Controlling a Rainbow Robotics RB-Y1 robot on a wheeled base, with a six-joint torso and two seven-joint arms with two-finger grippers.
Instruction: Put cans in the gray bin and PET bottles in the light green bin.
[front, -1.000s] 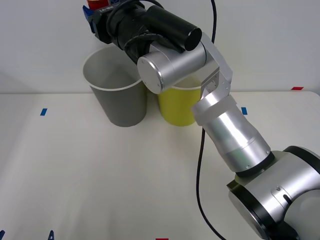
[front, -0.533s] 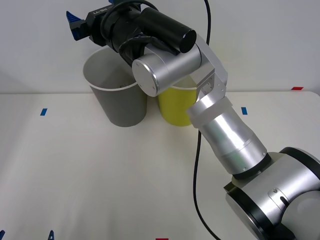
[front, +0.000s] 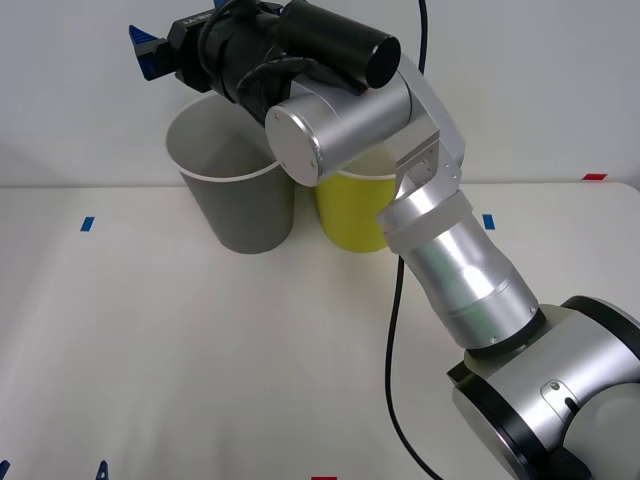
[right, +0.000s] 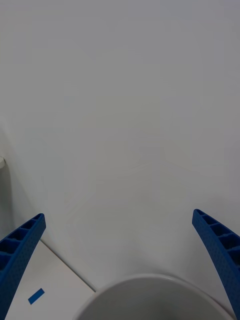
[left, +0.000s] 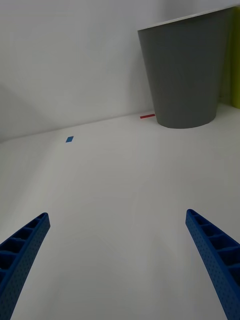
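Observation:
The gray bin (front: 240, 195) stands at the back of the table with the light green bin (front: 352, 212) touching its right side. My right gripper (front: 160, 45) hovers above the gray bin's far left rim, open, with nothing between its fingers (right: 20, 250). The gray bin's white rim (right: 150, 285) lies just below them in the right wrist view. My left gripper (front: 50, 472) waits open low at the table's near left edge, facing the gray bin (left: 182, 75) and a sliver of the light green bin (left: 236, 60). The cans and PET bottles are out of view.
The right arm (front: 450, 270) stretches diagonally from the lower right over the light green bin, with a black cable (front: 395, 380) hanging beside it. Small blue tape marks (front: 87, 223) and a red one (front: 594, 177) dot the white table. A white wall rises behind the bins.
One second ago the right gripper was shut on a red can above the gray bin. The fingers have since spread open and the can is gone from view.

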